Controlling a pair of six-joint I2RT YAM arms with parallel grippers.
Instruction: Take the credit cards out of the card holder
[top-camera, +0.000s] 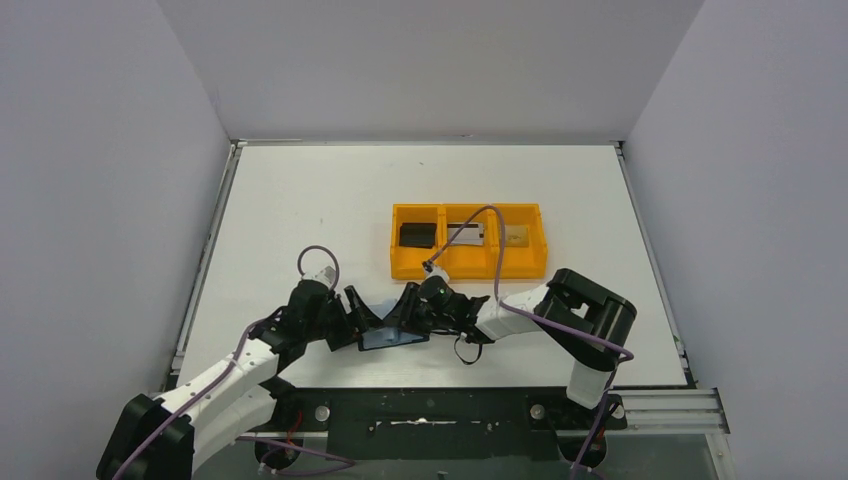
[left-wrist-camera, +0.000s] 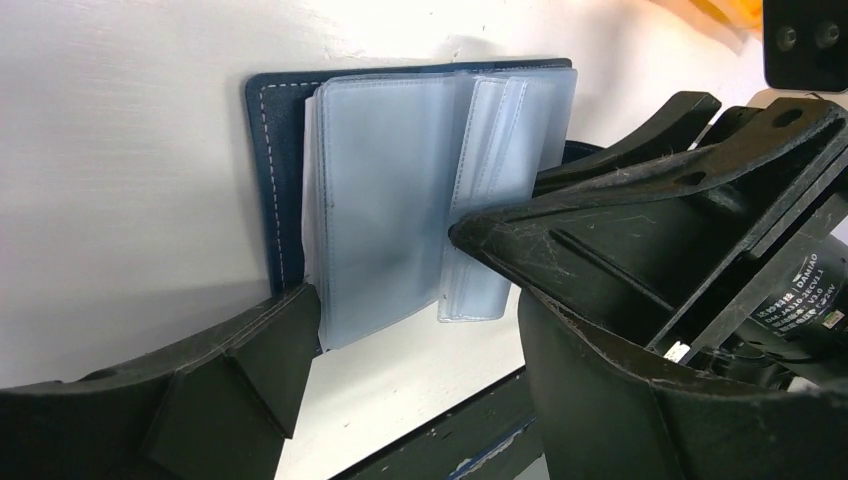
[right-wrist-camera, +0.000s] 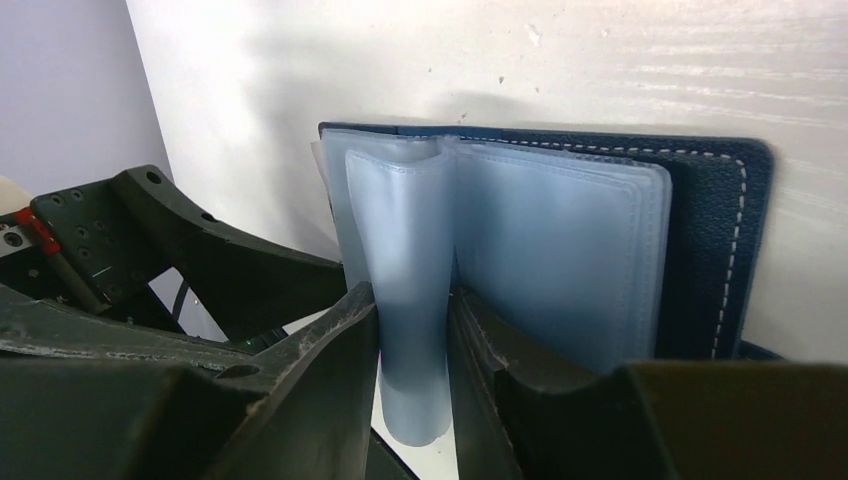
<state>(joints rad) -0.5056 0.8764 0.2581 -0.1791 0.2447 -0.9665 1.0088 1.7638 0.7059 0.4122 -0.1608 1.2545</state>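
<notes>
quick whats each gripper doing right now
left gripper: open, jaws wide at the card holder, gripping nothing
right gripper: closed on a clear sleeve of the card holder

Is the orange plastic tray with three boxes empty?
No, the orange tray holds a flat black card, a silver-grey card and a gold-tan card, one per compartment.
</notes>
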